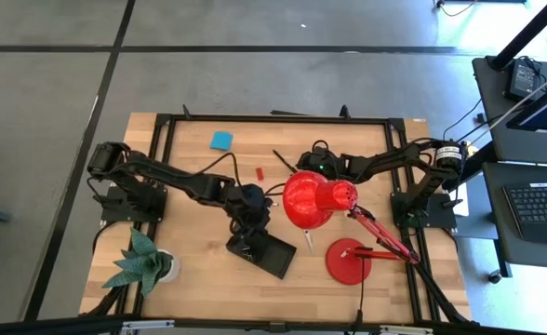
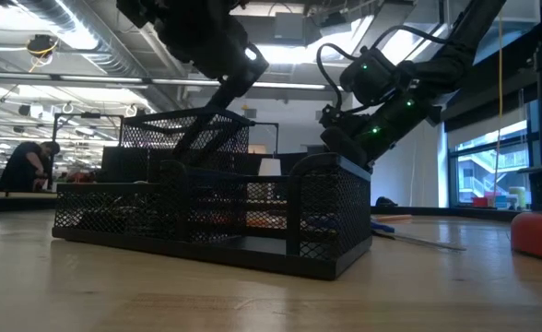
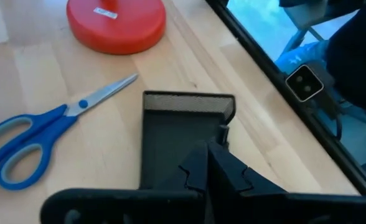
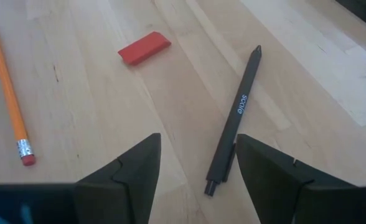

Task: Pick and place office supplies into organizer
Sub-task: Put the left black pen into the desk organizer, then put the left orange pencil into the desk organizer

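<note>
The black mesh organizer (image 1: 272,253) sits near the table's near edge, between the green plant and the red lamp. My left gripper (image 3: 206,163) is shut, with its fingertips over the organizer's (image 3: 183,102) open compartment. Blue-handled scissors (image 3: 33,134) lie flat on the table beside the organizer. My right gripper (image 4: 197,142) is open above the table's far middle. A black pen (image 4: 236,118) lies flat on the wood, its clip end between the fingers. A red eraser (image 4: 144,48) and an orange pencil (image 4: 9,93) lie beyond. The blue sticky pad (image 1: 221,140) rests near the far edge. My left gripper: its shut fingers hang above the organizer, and I cannot tell whether they hold anything.
The red lamp's shade (image 1: 311,200) hangs over the table's middle, between the two grippers, and its round base (image 1: 348,261) stands to the right of the organizer. The green paper plant (image 1: 143,262) is at the near left corner. A black frame borders the table.
</note>
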Robot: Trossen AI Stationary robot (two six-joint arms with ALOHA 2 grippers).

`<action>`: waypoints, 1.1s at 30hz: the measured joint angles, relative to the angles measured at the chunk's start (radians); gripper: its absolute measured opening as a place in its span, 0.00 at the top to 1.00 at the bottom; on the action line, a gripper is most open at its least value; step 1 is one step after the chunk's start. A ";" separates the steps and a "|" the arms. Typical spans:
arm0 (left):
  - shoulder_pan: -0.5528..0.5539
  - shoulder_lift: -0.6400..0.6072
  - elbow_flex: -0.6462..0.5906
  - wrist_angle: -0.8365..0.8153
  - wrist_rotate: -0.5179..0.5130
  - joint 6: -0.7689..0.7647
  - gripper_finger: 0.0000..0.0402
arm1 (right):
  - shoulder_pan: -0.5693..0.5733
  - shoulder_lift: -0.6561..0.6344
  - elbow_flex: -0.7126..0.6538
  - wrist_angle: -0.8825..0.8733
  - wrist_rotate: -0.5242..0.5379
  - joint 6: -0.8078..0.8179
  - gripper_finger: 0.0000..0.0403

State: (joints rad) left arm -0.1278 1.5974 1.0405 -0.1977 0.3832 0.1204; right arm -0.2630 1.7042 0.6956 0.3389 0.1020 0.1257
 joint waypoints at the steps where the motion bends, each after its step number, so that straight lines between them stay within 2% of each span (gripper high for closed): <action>1: 0.005 0.000 0.000 -0.007 0.001 0.006 1.00 | 0.000 0.000 0.000 0.001 0.000 0.000 0.47; 7: 0.038 -0.002 0.000 -0.044 0.034 0.031 1.00 | 0.000 0.000 0.000 0.001 0.000 0.000 0.47; 10: 0.056 -0.028 -0.001 -0.096 0.005 0.060 1.00 | 0.000 0.000 0.000 0.001 0.000 -0.002 0.47; 16: 0.095 -0.119 -0.001 -0.184 -0.160 0.088 1.00 | 0.000 0.000 0.000 0.007 0.000 -0.004 0.47; 19: 0.118 -0.157 -0.001 -0.221 -0.276 0.091 0.99 | 0.000 0.000 0.000 0.008 0.002 -0.006 0.47; 22: 0.147 -0.169 -0.001 -0.236 -0.403 0.087 0.98 | 0.000 0.000 0.000 0.008 0.002 -0.007 0.47; 24: 0.171 -0.170 -0.001 -0.246 -0.446 0.087 0.96 | 0.000 0.000 0.000 0.008 0.002 -0.007 0.47; 26: 0.197 -0.160 -0.001 -0.260 -0.448 0.092 0.94 | 0.000 0.000 0.000 0.008 0.002 -0.007 0.47; 33: 0.248 -0.102 -0.001 -0.271 -0.328 0.092 0.79 | -0.001 0.000 0.000 0.009 0.002 -0.007 0.47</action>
State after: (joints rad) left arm 0.1206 1.4951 1.0397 -0.4690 0.0548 0.2127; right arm -0.2638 1.7042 0.6956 0.3477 0.1043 0.1188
